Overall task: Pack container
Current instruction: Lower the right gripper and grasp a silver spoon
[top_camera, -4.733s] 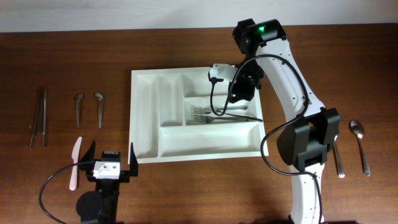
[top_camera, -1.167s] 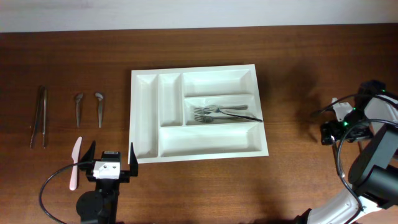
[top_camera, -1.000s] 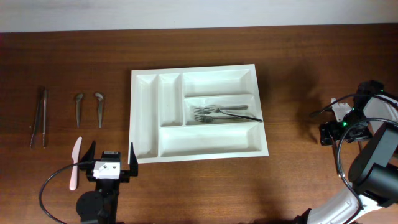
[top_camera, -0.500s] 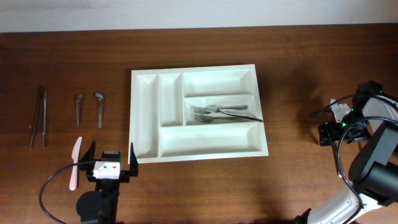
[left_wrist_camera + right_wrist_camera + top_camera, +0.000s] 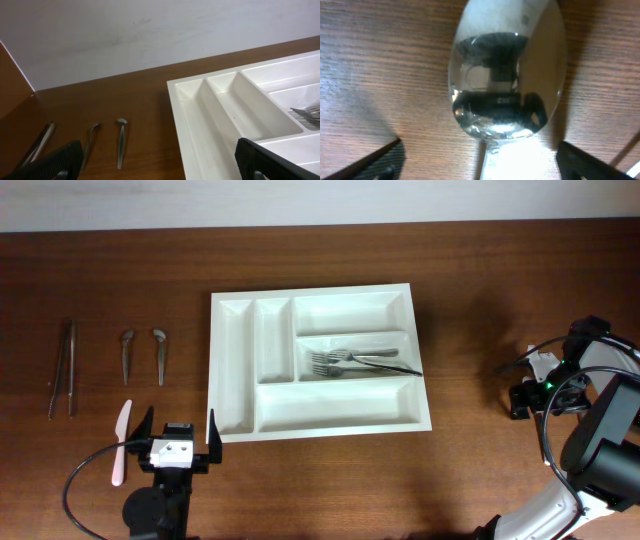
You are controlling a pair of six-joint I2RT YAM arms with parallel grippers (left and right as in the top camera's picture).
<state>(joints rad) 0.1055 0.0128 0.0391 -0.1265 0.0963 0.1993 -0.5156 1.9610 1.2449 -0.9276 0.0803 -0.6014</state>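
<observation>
Wooden table (image 5: 480,280), white tray (image 5: 232,370), tongs (image 5: 70,360), two spoons (image 5: 127,340), pink knife (image 5: 121,442)

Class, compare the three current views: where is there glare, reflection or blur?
Right wrist view: the spoon fills the frame, its bowl mirroring dark shapes under a bright glare patch, and the table shows crisp grain. Left wrist view: the tray is sharp, the near fingers dark and soft-edged. Overhead view: evenly lit, sharp, no strong glare.
</observation>
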